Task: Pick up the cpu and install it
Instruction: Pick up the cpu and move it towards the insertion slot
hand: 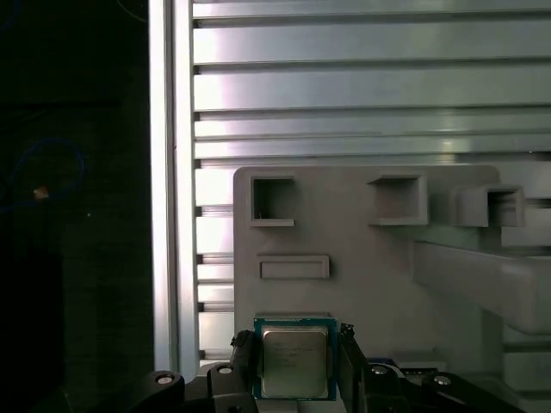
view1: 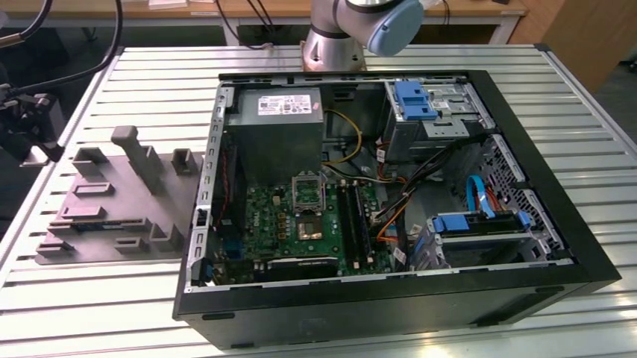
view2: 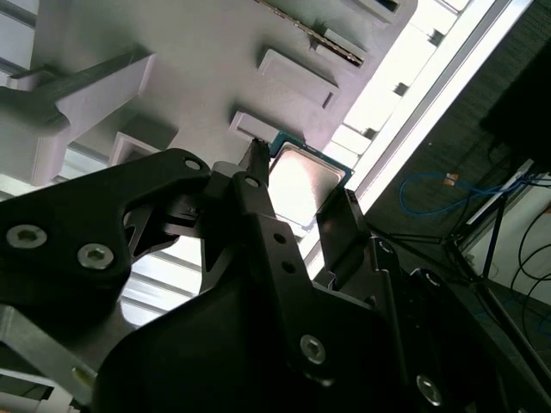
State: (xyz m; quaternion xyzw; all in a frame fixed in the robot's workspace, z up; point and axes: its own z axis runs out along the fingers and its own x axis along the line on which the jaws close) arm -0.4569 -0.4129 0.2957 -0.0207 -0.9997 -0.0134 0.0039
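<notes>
Cpu [hand: 294, 360], small silvery green-rimmed square chip, is clamped by the black gripper [hand: 295, 366] at the grey plastic tray [hand: 370, 258]; slippage could be caused by so thin a hold.

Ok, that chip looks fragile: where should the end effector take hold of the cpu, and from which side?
Probably by two opposite edges, straight down from above. The cpu is held flat, metal top up, over the grey fixture, so only its thin sides offer anything to pinch.

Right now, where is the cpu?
In both wrist views the cpu sits gripped in the pincer, over the grey fixture plate, close to the plate's edge and the slatted table.
</notes>
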